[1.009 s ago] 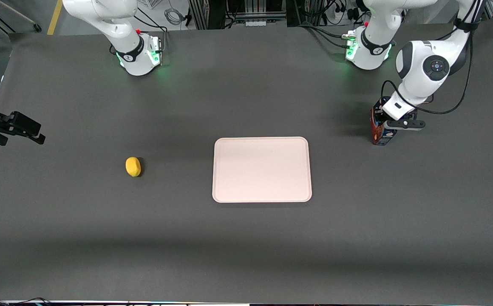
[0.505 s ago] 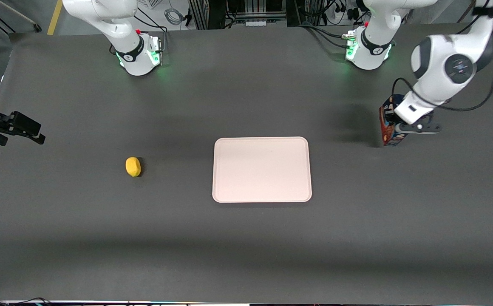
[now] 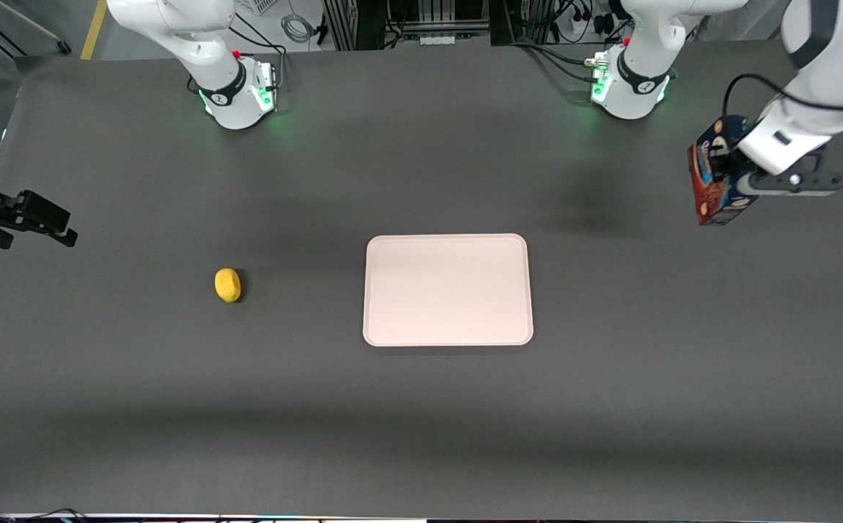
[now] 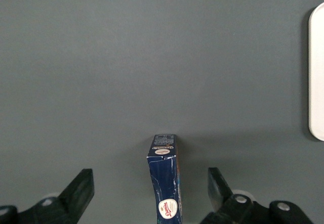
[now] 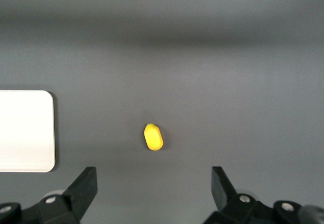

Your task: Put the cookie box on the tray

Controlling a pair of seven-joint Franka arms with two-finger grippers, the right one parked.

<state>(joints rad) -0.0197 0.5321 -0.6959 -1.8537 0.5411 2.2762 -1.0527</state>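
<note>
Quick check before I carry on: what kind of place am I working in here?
Likely a robotics lab: arm bases bolted on a dark matted table, cables and racks above. The tool holds the cookie box up, toward the working arm's end from the tray.

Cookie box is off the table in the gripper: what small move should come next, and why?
Probably carry it sideways toward the parked arm's end, until it hangs over the tray. The gripper holds the cookie box in the air near the working arm's end of the table, well clear of the tray, which lies bare. The wrist view shows only the tray's edge, off to one side of the box.
</note>
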